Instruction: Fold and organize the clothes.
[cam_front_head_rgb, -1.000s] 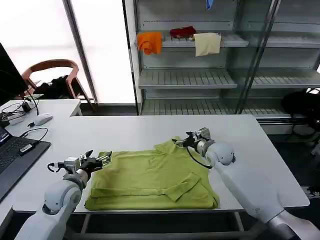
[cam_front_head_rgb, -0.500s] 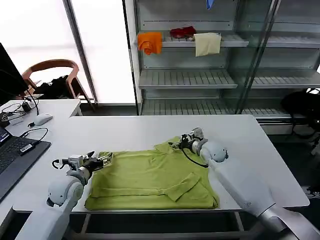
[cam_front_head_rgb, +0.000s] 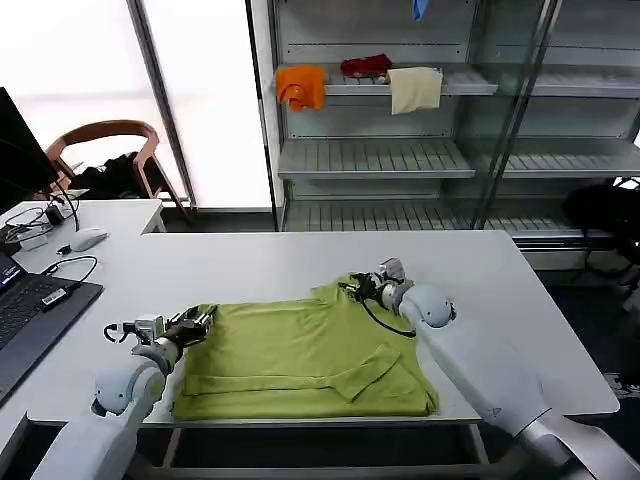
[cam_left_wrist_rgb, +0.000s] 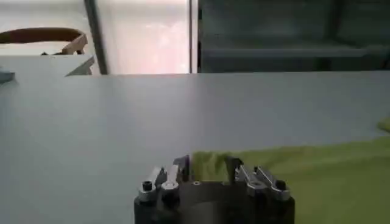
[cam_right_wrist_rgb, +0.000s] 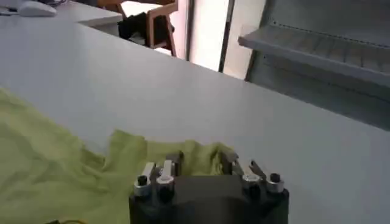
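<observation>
1. The lime T-shirt (cam_front_head_rgb: 305, 352) is lying flat on the white table (cam_front_head_rgb: 250, 265), near the front edge. It's already partly folded, with a sleeve turned in across the body, and its long axis runs side to side across the robot's front.
2. Left gripper (cam_front_head_rgb: 200, 320) is down at the shirt's left far corner. In the left wrist view its fingers (cam_left_wrist_rgb: 183, 164) stand a bit apart with the yellow-green hem bunched between them (cam_left_wrist_rgb: 210, 163). I'd say it's straddling the corner, not clamped on it yet.
3. Right gripper (cam_front_head_rgb: 352, 287) is at the far right corner, by the collar end. Same deal in the right wrist view: fingers (cam_right_wrist_rgb: 175, 159) parted, a puckered bit of cloth (cam_right_wrist_rgb: 201, 152) sitting in the gap.
4. So each arm has its own far corner right at its fingertips, and the rest of the shirt lies toward the robot. My guess is the next fold goes that way, across the short axis.
</observation>
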